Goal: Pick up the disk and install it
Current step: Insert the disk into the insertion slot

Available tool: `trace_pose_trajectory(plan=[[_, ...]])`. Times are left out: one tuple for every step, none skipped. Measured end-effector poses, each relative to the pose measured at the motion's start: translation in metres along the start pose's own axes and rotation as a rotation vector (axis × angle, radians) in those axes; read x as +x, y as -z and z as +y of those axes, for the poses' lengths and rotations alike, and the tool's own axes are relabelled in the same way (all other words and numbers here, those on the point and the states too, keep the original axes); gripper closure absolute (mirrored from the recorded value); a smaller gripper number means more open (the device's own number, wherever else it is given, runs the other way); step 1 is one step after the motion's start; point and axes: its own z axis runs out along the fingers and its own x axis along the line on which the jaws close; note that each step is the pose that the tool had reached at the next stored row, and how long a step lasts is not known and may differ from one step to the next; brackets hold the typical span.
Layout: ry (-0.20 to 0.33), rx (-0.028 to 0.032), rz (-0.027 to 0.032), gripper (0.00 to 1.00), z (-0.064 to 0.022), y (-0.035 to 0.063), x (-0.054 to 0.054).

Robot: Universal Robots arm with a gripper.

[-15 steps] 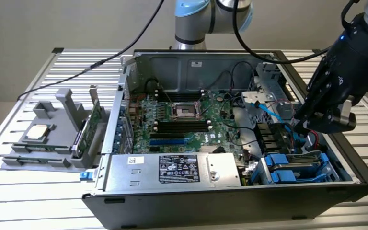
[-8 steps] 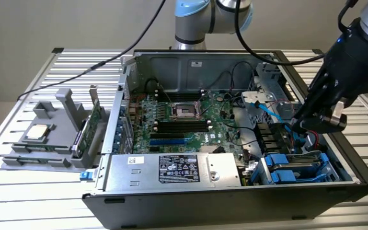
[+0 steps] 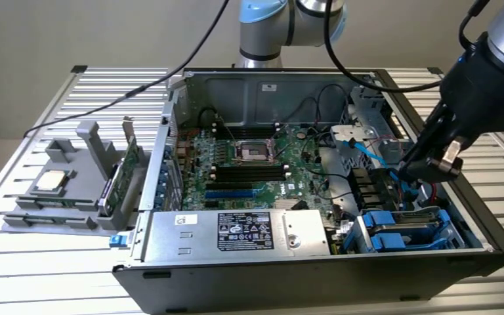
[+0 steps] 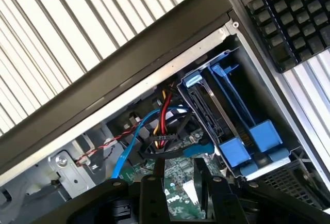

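The disk (image 3: pixel 407 228) sits edge-on in the drive cage at the front right corner of the open computer case (image 3: pixel 322 279). Blue plastic carrier rails frame it. In the wrist view the disk (image 4: pixel 207 111) shows as a dark slab between blue rails, with blue latch tabs at its end. My gripper (image 3: pixel 414 172) hangs inside the case just above and behind the cage. Its two dark fingers (image 4: pixel 158 180) stand apart with nothing between them, open, and the gripper (image 4: pixel 179 171) is a short way from the disk and not touching it.
Blue and red cables (image 4: pixel 162 118) run beside the cage, close under the fingers. The motherboard (image 3: pixel 243 167) fills the case floor, with a power supply (image 3: pixel 234 233) at the front. A grey stand (image 3: pixel 63 193) at the exterior view's left holds a CPU chip (image 3: pixel 52 180) and a green card (image 3: pixel 121 177).
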Motion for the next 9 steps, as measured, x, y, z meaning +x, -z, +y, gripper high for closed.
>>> trace_pose_trajectory(plan=[[-0.014, 0.0, 0.0045, 0.64, 0.0001, -0.0008, -0.0001], [-0.029, -0.0001, 0.0095, 0.64, 0.0002, -0.0016, -0.0002], [-0.043, 0.0, 0.0141, 0.64, 0.0003, -0.0025, -0.0004], [-0.058, -0.0001, 0.0187, 0.64, 0.0004, -0.0032, -0.0005], [-0.072, -0.0001, 0.0233, 0.64, 0.0005, -0.0041, -0.0006], [-0.086, -0.0002, 0.0278, 0.64, 0.0006, -0.0048, -0.0007], [-0.099, -0.0002, 0.0322, 0.64, 0.0007, -0.0056, -0.0008], [-0.115, -0.0002, 0.0371, 0.64, 0.0007, -0.0064, -0.001], [-0.129, -0.0003, 0.0415, 0.64, 0.0009, -0.0072, -0.0011]])
